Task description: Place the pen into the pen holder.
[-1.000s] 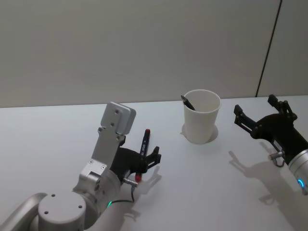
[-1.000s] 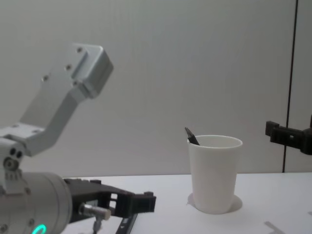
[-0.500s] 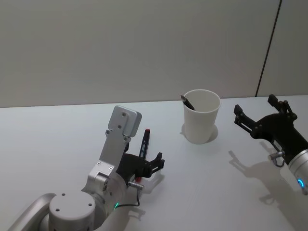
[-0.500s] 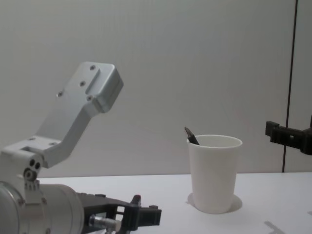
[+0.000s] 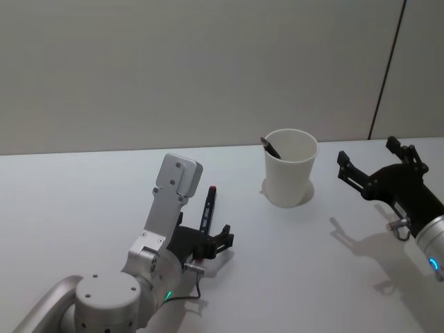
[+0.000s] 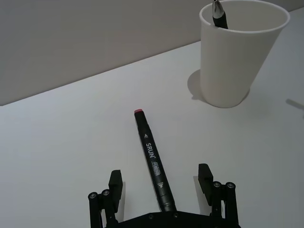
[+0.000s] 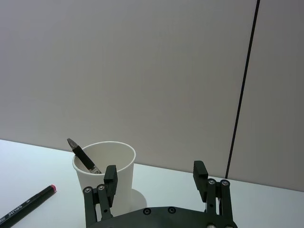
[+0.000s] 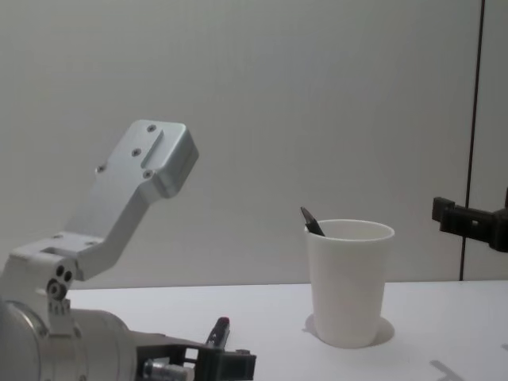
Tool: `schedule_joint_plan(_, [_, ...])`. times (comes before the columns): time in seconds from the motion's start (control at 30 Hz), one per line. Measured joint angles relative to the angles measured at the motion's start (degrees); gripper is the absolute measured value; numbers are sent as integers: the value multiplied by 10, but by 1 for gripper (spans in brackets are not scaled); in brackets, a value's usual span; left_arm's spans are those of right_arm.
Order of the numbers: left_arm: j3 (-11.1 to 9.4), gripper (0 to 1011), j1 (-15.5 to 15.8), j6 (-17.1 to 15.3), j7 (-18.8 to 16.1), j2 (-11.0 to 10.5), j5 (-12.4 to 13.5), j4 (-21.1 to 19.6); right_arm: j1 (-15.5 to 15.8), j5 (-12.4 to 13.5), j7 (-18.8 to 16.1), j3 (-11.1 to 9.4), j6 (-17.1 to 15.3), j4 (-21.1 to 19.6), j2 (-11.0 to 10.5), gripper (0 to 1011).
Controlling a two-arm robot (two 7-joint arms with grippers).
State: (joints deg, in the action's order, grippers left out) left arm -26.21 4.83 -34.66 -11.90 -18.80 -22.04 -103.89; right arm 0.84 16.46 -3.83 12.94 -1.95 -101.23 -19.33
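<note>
Just now the left gripper (image 6: 160, 173) has been lowered over the near end of the black, red-tipped marker pen (image 6: 151, 154). Its fingers are spread with nothing grasped, and the pen lies flat, unmoved. A closing grasp is judged next. The white paper cup (image 5: 290, 166), a dark pen (image 5: 270, 147) already leaning inside, stands at the marker's two o'clock. The right gripper (image 7: 155, 170) is parked open at the cup's three o'clock. A white tabletop (image 5: 83, 201) is backed by a grey wall (image 5: 173, 69).

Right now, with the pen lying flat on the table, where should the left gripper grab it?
Probably mid-barrel, coming down from above. The pen lies flat on the table, and the open left gripper straddles its near end, so it would close across the narrow width.
</note>
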Motion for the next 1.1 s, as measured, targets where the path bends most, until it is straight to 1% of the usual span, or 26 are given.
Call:
schedule_joint_plan(0.5, [7, 998, 4, -27, -3, 15, -11, 11, 0, 0, 0, 0, 0, 0, 0, 1001])
schedule_joint_plan(1.1, [12, 998, 7, -53, -7, 30, -11, 19, 0, 0, 0, 0, 0, 0, 0, 1001])
